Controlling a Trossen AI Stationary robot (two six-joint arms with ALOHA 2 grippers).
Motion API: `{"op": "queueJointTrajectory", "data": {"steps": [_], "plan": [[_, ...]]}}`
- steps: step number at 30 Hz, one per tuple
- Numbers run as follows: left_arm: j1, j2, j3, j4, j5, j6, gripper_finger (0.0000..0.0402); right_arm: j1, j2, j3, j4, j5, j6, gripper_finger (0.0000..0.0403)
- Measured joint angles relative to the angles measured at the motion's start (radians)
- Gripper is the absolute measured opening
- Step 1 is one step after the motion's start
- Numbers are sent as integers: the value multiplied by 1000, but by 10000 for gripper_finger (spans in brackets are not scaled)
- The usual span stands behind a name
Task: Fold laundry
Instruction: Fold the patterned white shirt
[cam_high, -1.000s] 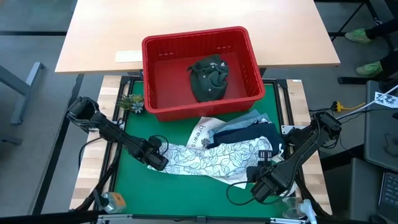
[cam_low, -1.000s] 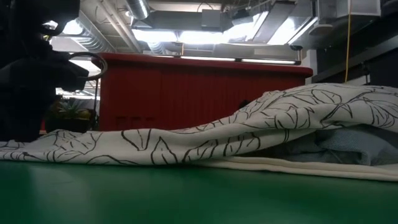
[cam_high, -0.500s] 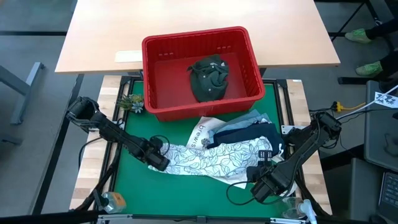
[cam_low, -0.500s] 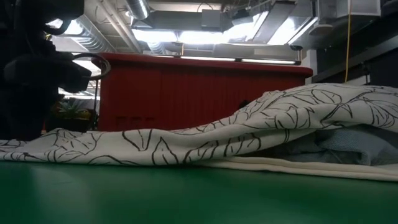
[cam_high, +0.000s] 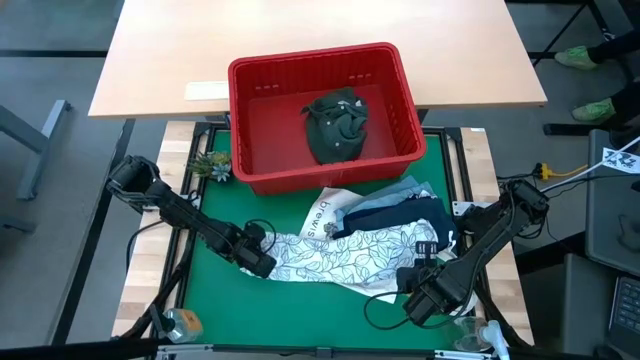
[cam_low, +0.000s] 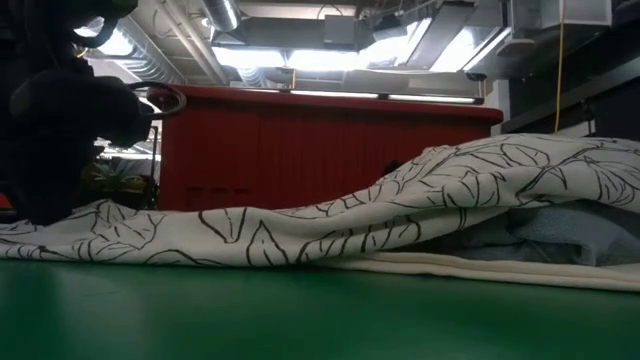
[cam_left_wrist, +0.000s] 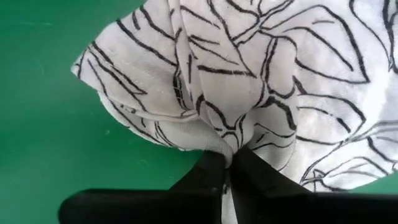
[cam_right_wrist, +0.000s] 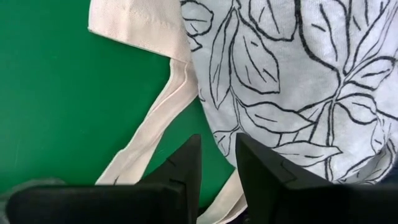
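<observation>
High view: white leaf-print garment (cam_high: 345, 255) lies at the mat's centre, denim and navy pieces touching it at 1 o'clock. Left gripper (cam_high: 262, 262) sits at its 9 o'clock edge.

Left wrist view: fingers (cam_left_wrist: 205, 177) pinched tight on a fabric corner.

Right wrist view: right gripper (cam_right_wrist: 216, 163) narrowly parted, holding nothing.

Judgement: light, limp cloth; take it by corners.

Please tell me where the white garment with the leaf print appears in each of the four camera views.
High view: leaf-print garment lies at lower centre, on the green mat.
Low view: it stretches across the middle.
Left wrist view: its edge is pinched by the left gripper.
Right wrist view: it fills the right part.
Shared landmark: the green mat.
</observation>
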Motion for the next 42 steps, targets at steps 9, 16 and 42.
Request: {"op": "queueJointTrajectory", "data": {"steps": [9,16,42], "plan": [[-11,-122,38,-5,8,34,3,0,0,25,-55,15,-23,99],[-11,-222,61,183,-65,63,2,42,-1,128,-201,143,-47,99],[160,103,289,1080,-141,619,0,46,-6,355,-210,220,-207,99]]}}
